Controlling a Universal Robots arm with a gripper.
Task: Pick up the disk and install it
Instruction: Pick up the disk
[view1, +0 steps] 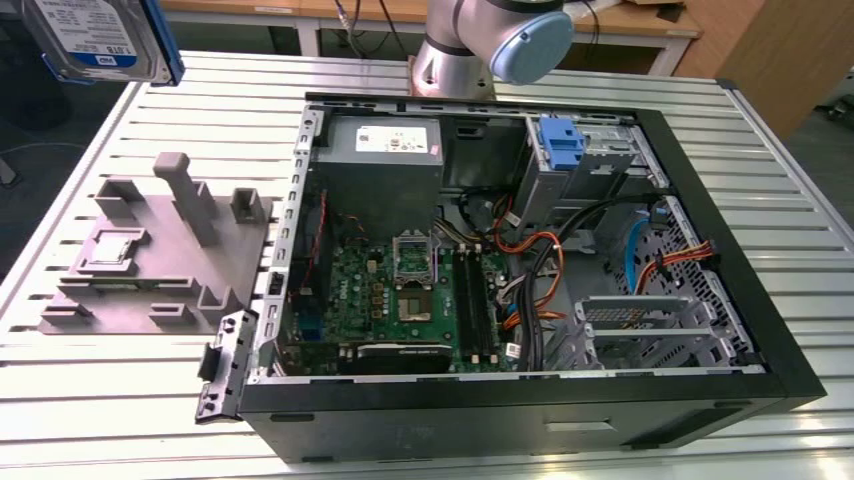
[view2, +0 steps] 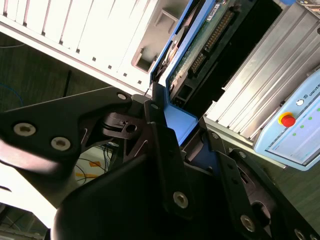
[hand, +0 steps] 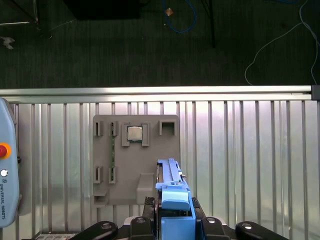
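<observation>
The disk (view1: 94, 40), silver-grey with a white-and-blue label and a blue frame, hangs in the air at the exterior view's upper left, above the table's far corner. In the first wrist view my gripper (hand: 174, 221) is shut on the disk (hand: 172, 192) and clamps its blue frame edge-on between the black fingers. In the second wrist view the disk (view2: 200, 45) shows its green circuit board and connector, with the gripper (view2: 181, 131) closed on the blue frame. Below it lies the grey fixture plate (hand: 135, 155).
An open computer case (view1: 787, 370) lies on the slatted metal table (view1: 120, 400), with a motherboard (view1: 400, 290), cables, a blue latch piece (view1: 565, 145) and a metal drive cage (view1: 641, 320). The grey fixture (view1: 154, 255) sits beside the case. A teach pendant (hand: 7, 165) lies nearby.
</observation>
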